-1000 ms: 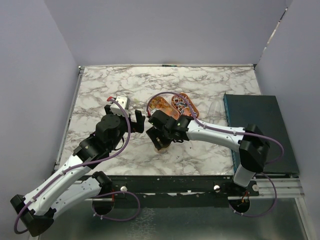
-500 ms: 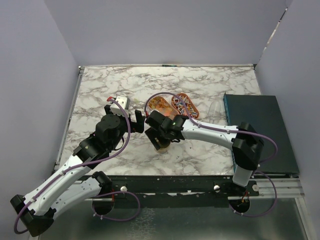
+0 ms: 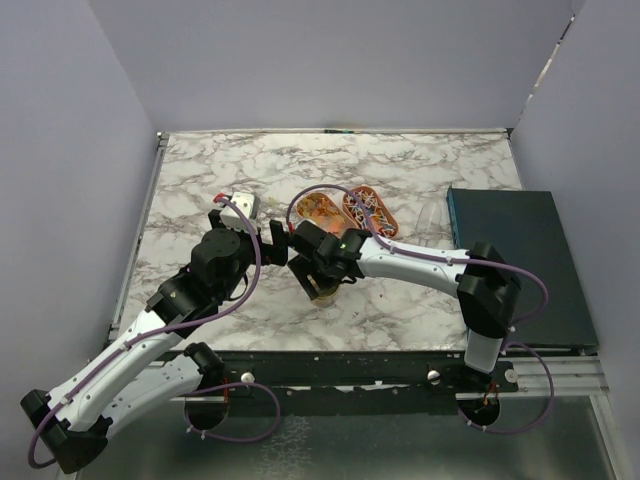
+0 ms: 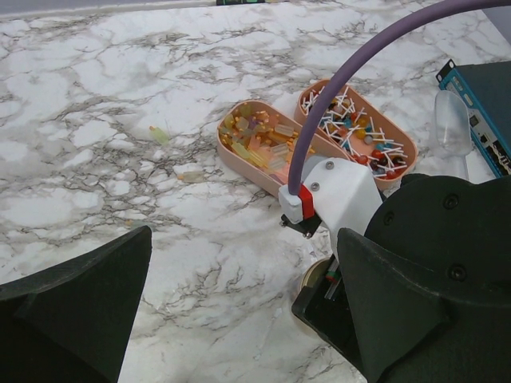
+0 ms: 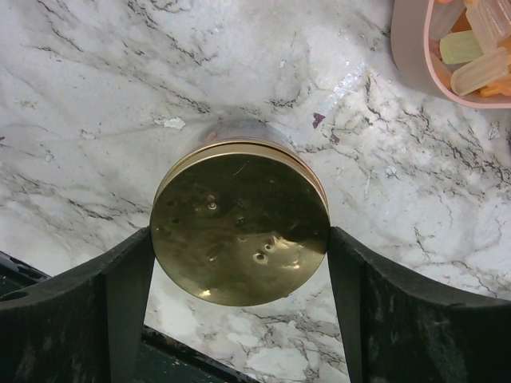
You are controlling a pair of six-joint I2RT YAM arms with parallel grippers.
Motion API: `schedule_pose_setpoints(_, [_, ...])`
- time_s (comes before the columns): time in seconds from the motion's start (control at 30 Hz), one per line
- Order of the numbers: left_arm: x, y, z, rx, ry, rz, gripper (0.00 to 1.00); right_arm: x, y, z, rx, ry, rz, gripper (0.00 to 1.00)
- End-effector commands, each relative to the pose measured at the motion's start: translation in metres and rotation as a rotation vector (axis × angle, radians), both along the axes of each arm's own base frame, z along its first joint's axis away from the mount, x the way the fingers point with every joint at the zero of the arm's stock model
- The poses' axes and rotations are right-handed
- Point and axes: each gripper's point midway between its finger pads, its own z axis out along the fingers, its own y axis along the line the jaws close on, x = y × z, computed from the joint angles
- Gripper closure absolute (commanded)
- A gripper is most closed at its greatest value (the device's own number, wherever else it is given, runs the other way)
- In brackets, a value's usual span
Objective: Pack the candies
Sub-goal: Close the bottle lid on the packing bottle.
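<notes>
No writing, label, brand, number or sign can be read anywhere. The gold lid [image 5: 239, 227] bears only small dents, and the marks on the blue box [image 4: 487, 104] to its right are too blurred to read.

Soft, even light from above fills every view, bright without harshness. The marble bench [image 3: 200, 170] shows only faint, short shadows, deepest beneath the arms [image 3: 420, 262]. In the right wrist view the gold lid [image 5: 239, 227] has a dull sheen, and a small white glint sits on the marble beyond it. The fingers [image 4: 72, 311] of the left end effector [image 4: 243, 255] loom near-black and soft-edged; the candies [image 4: 263, 144] beyond look sharp.
</notes>
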Motion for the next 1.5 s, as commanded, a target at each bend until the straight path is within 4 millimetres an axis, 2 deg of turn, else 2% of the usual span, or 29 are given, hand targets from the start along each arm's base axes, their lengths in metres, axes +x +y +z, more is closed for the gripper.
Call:
schedule_pose_setpoints(0.0, [0.000,0.005,-0.005,0.001,0.010,0.020,0.01,-0.007,-0.004,-0.012,-0.055,0.033,0.006,0.35])
schedule_pose_setpoints(0.37, [0.001,0.003,-0.006,0.005,0.012,0.016,0.01,-0.015,-0.008,-0.023,-0.086,0.050,0.012,0.26])
schedule_pose_setpoints(0.9, [0.001,0.004,-0.007,0.006,0.014,0.018,0.01,-0.012,0.002,0.002,0.020,0.009,-0.021,0.01])
schedule_pose_setpoints(1.4, [0.000,0.004,-0.006,0.004,0.014,0.017,0.01,-0.005,-0.001,0.040,0.087,-0.064,-0.058,0.00])
schedule_pose_setpoints(1.47, [0.000,0.004,-0.006,0.003,0.013,0.017,0.01,-0.004,-0.001,0.043,0.099,-0.070,-0.061,0.04])
